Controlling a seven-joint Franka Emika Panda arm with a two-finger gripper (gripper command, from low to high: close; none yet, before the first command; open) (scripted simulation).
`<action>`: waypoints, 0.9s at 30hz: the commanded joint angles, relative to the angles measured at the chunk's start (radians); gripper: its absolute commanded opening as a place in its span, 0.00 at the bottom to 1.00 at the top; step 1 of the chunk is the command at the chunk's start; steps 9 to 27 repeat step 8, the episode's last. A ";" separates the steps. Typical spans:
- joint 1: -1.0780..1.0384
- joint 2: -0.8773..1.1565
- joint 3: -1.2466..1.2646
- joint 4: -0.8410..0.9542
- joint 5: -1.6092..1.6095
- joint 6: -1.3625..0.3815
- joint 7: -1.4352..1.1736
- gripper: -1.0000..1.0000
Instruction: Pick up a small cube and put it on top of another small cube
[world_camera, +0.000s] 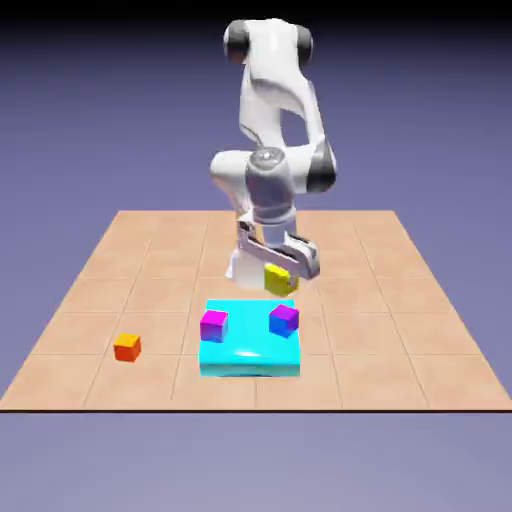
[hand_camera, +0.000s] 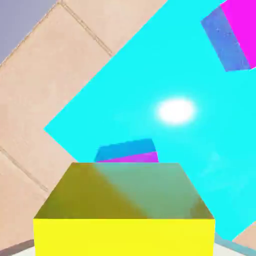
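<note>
So I've got the hand (world_camera: 283, 268) clamped on the small yellow cube (world_camera: 279, 279), holding it up off the bench (world_camera: 400, 300), just above the far edge of the cyan slab (world_camera: 250, 356) near frame center. On that slab sit two cubes: a magenta one (world_camera: 214, 325) toward the left, a blue-purple one (world_camera: 284, 320) toward the right. An orange cube (world_camera: 127, 347) sits alone at lower left. In the hand view the yellow cube (hand_camera: 125, 215) fills the bottom.
</note>
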 joint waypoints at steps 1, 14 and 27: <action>0.002 0.031 0.005 -0.013 -0.002 0.043 0.002 0.00; 0.008 0.103 0.015 -0.042 0.001 0.144 0.004 1.00; 0.008 0.103 0.015 -0.042 0.001 0.144 0.004 1.00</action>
